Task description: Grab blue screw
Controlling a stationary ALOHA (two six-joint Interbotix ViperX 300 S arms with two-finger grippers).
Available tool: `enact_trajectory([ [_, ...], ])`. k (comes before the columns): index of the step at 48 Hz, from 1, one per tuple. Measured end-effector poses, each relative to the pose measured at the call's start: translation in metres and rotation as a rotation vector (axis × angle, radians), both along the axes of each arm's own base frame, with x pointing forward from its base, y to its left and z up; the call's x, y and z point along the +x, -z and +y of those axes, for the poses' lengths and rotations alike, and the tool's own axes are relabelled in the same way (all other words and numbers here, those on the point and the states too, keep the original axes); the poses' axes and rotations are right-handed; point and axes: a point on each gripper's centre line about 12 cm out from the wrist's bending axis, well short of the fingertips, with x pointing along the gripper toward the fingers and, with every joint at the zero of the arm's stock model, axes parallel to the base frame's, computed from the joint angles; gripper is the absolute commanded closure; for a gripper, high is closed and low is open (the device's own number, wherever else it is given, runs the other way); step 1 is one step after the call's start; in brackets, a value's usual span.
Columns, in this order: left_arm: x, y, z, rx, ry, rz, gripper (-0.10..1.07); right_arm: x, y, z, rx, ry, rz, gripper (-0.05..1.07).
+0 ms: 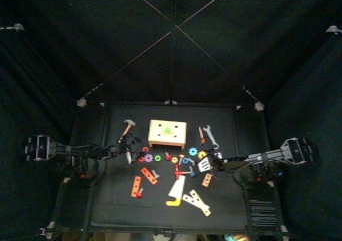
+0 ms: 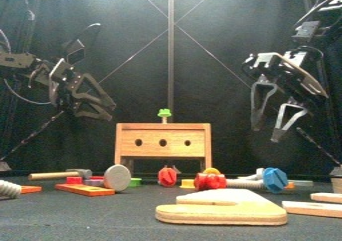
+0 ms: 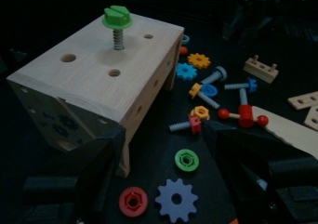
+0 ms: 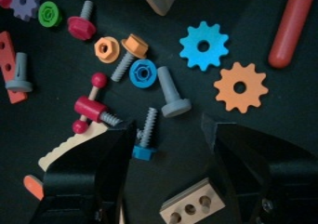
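Standing by the table (image 2: 80, 220), I see the right gripper (image 4: 168, 133) hanging over the scatter of small parts on the right half of the surface, its jaws spread wide with nothing between them. The left gripper (image 3: 174, 163) waits on the left side beside the tan wooden block (image 2: 163, 143). Its jaws are apart as well, over a red washer and a purple gear.

The blue screw (image 4: 145, 142), as best I can judge, is the short one lying flat in the gap under the right jaws, with a grey threaded shaft and a blue head. It sits among the loose parts to the right of the block, well in from the table's edges.

The trouble is the crowd around it. A grey-headed screw (image 4: 169, 98) lies just beside it, and an orange-headed one (image 4: 129, 53) is a little further off next to an orange nut (image 4: 107, 49). A blue washer (image 4: 144, 74) also lies among them, so a descent slightly off line could close on the wrong blue piece. A red screw (image 4: 89, 107) is near too. With the jaws this wide, one finger could land on it or sweep it in along with the target.

The screw lies on its side. If the jaws meet it along the round shaft rather than squarely, I expect it to roll or skid across the surface and slip out.
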Motion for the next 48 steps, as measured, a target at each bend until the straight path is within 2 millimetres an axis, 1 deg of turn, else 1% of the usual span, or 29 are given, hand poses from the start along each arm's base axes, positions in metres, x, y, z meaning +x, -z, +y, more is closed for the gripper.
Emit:
enact_trajectory([
  [6, 0.005, -0.007, 0.002, -0.005, -0.009, -0.023, -0.01, 0.002, -0.002, 0.001, 0.016, 0.010, -0.007, 0.12],
  [12, 0.012, -0.018, 0.004, -0.005, -0.019, -0.059, -0.01, 0.001, -0.001, 0.003, 0.047, 0.030, -0.004, 0.12],
  [15, 0.014, -0.019, 0.005, -0.005, -0.021, -0.064, -0.01, 0.001, 0.001, 0.002, 0.048, 0.032, 0.000, 0.12],
  [24, 0.011, -0.015, 0.006, -0.016, -0.033, -0.054, -0.01, 0.005, 0.006, 0.003, 0.054, 0.031, 0.015, 0.12],
  [31, 0.004, -0.011, 0.007, -0.016, -0.041, -0.042, -0.01, 0.008, 0.016, 0.016, 0.050, -0.013, 0.051, 0.12],
  [38, -0.001, -0.016, 0.010, -0.014, -0.057, -0.063, -0.01, 0.012, 0.028, 0.030, 0.058, -0.049, 0.090, 0.12],
  [48, -0.005, -0.022, 0.012, -0.019, -0.076, -0.090, -0.01, 0.024, 0.041, 0.045, 0.059, -0.087, 0.130, 0.12],
])
